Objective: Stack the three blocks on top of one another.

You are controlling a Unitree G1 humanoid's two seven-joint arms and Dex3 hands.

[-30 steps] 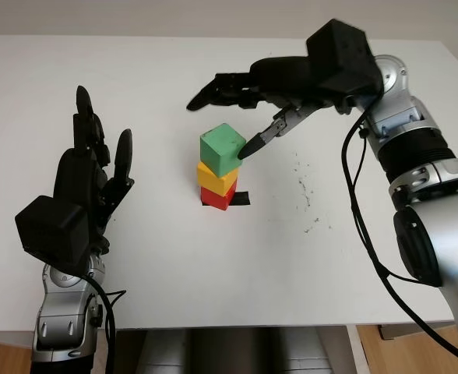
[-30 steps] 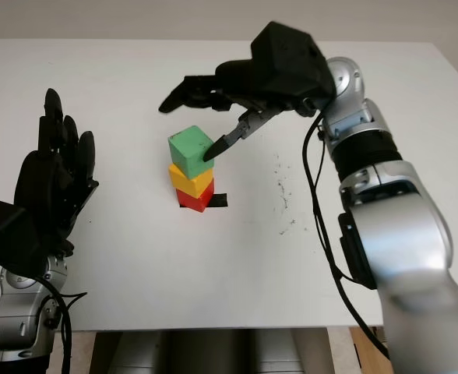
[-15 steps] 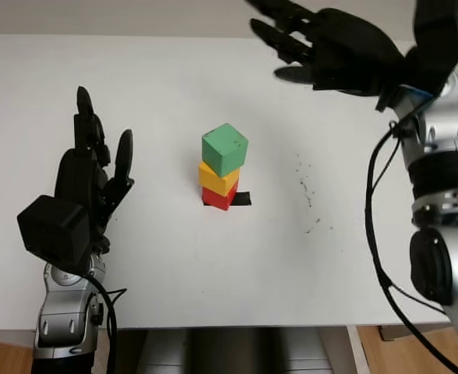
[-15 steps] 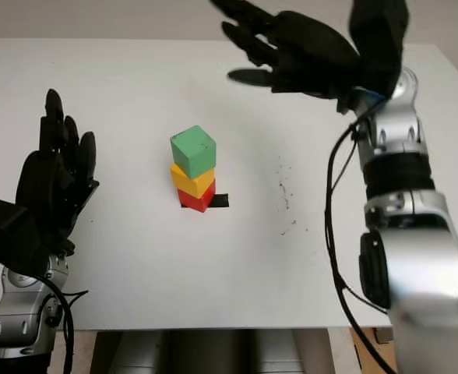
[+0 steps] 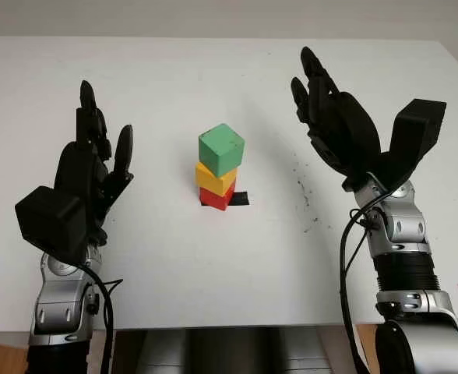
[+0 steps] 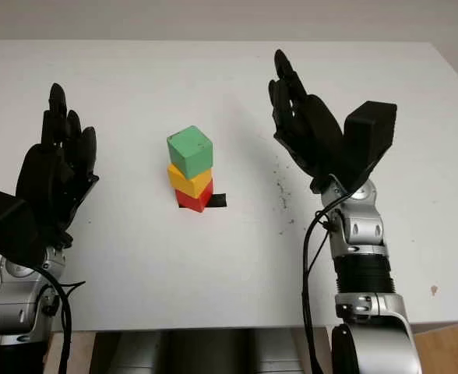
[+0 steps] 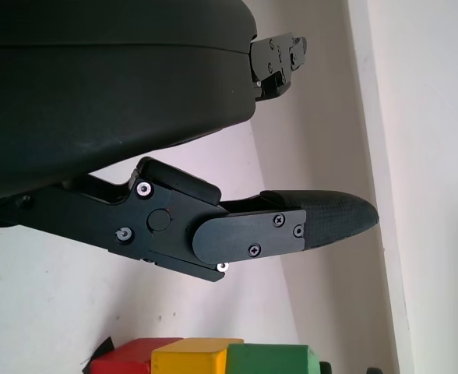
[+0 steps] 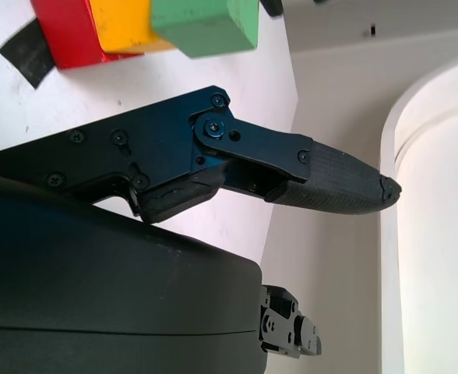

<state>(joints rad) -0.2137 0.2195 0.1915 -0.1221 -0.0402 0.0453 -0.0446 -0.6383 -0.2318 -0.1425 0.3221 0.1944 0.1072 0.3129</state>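
Note:
A stack of three blocks stands near the middle of the white table (image 5: pixel 213 265): a red block (image 5: pixel 216 198) at the bottom, a yellow block (image 5: pixel 216 178) on it, and a green block (image 5: pixel 221 149) on top, turned a little askew. My left hand (image 5: pixel 89 167) is open, held up to the left of the stack and well apart from it. To the right of the stack my right hand (image 5: pixel 330 117) is open, raised with its palm toward the blocks. The stack also appears in the left wrist view (image 7: pixel 206 360) and the right wrist view (image 8: pixel 147 27).
A small piece of black tape (image 5: pixel 241 198) lies on the table beside the red block. Faint dark specks (image 5: pixel 303 191) mark the table to the right of the stack. The table's front edge runs near the bottom of the head views.
My right hand has moved clear of the green block, lifted away, then drawn back and down to the right of the stack. The stack and my left hand have stayed put.

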